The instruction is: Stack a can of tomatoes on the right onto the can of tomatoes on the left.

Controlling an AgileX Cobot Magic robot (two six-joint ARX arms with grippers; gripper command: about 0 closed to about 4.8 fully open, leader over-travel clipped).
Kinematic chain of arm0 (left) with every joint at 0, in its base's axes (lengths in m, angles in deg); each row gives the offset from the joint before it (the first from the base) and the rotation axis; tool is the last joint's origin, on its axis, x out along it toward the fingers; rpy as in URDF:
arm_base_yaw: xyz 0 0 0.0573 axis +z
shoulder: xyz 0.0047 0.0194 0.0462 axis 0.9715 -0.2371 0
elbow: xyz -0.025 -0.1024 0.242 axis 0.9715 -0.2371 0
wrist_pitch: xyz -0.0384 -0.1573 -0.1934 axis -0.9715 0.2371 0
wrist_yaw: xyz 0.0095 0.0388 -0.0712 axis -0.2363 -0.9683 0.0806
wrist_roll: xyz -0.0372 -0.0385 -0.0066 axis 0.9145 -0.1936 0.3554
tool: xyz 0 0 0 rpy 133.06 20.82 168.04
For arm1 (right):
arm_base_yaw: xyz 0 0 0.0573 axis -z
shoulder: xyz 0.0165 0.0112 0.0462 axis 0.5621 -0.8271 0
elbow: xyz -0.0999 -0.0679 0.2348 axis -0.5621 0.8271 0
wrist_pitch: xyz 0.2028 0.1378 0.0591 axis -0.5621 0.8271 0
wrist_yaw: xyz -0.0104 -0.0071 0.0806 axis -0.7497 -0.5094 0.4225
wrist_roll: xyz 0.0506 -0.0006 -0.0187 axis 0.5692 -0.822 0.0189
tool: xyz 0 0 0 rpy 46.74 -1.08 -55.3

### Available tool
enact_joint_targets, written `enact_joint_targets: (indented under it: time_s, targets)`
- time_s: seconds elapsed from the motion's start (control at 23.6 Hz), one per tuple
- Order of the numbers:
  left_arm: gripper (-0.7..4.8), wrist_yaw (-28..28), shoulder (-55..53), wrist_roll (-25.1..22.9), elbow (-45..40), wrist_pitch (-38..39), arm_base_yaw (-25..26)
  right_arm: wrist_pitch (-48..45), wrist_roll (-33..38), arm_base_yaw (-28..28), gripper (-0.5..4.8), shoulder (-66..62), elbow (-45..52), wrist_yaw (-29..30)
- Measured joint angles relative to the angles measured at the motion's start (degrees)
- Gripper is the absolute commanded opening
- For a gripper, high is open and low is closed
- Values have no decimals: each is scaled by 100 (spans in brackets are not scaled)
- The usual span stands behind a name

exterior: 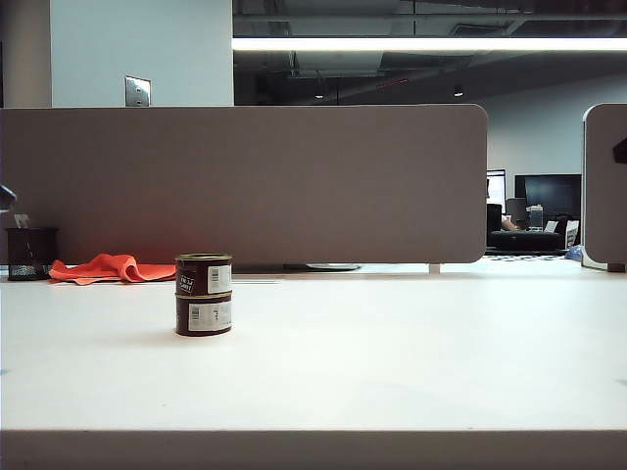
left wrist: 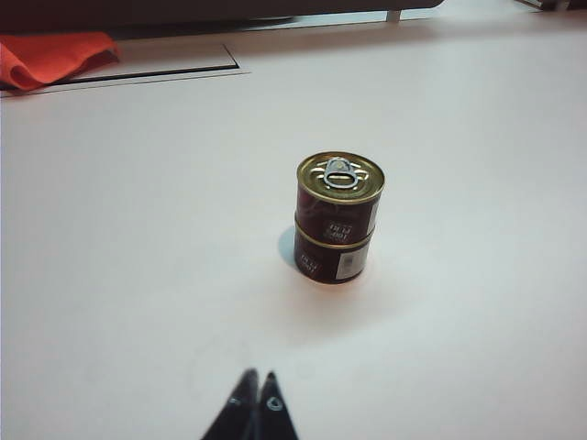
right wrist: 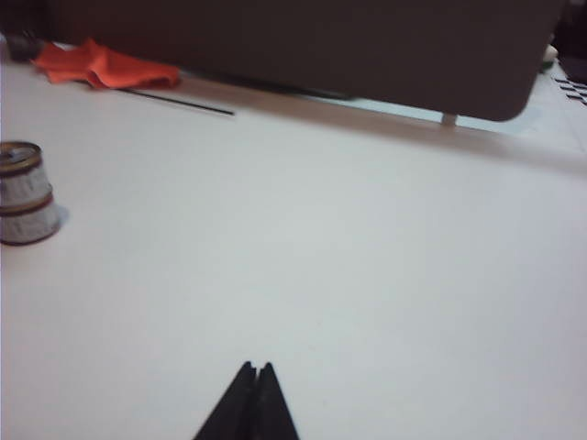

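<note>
Two cans stand as one stack on the white tabletop (exterior: 392, 362), on the left side in the exterior view. The top can (exterior: 204, 274) sits straight on the bottom can (exterior: 204, 314), both upright, with their rims lined up. In the left wrist view the top can (left wrist: 339, 197) shows its gold lid with a pull ring, and the bottom can (left wrist: 332, 257) shows a white label on its side.

The left gripper (left wrist: 255, 380) hangs above the bare tabletop, well apart from the stack. Its fingers (left wrist: 271, 403) are pressed together at the tips; they hold nothing and touch nothing.

The right gripper (right wrist: 256, 368) is also above the bare tabletop, far from the stack, which appears at the edge of the right wrist view (right wrist: 23, 206). Its fingers (right wrist: 273, 403) are together as well, with no gap between them, and they are empty.

Only a bit of each gripper appears in the exterior view, at the left and right edges.

An orange cloth (exterior: 110, 267) lies behind the cans, near the grey divider (exterior: 245, 181). A dark mesh cup (exterior: 29, 254) stands just beside the cloth.
</note>
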Motion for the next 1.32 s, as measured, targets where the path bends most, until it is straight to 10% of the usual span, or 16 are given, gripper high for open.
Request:
enact_joint_targets:
  time_s: [0.55,1.32]
  targets:
    - [-5,-61,496,17,-367,-251,2,-509,-2,0,-6,66,319,131]
    - [-5,-326,2529,33,-555,1349,2,472,-26,166,13,1325,319,133]
